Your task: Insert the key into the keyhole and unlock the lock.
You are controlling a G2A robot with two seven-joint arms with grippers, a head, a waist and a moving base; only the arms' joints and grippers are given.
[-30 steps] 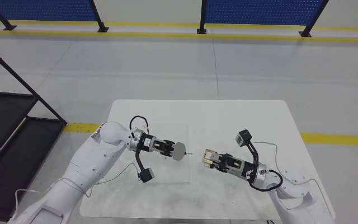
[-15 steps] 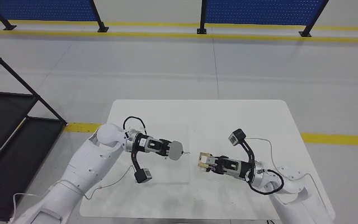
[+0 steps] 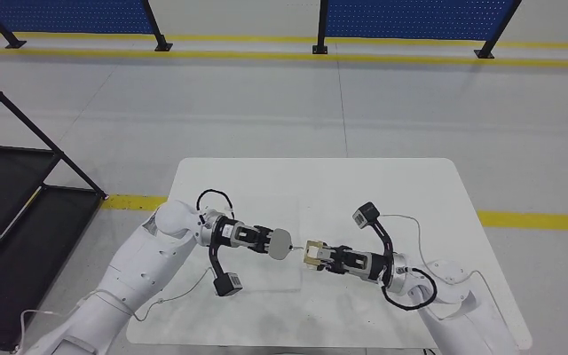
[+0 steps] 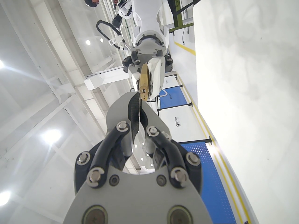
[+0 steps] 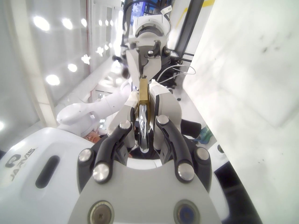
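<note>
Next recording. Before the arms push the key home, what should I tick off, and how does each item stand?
1. Is the thin metal key pinched in the left gripper: ok.
2. Is the brass padlock clamped in the right gripper: ok.
3. Does the keyhole face the key: ok.
4. Is the key tip lined up with the keyhole: cannot tell.
5. Is the key tip inside the keyhole: not yet.

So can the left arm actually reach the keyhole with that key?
Probably yes: the left gripper holds the key pointed at the keyhole of the lock, which faces it, with nothing between them.
</note>
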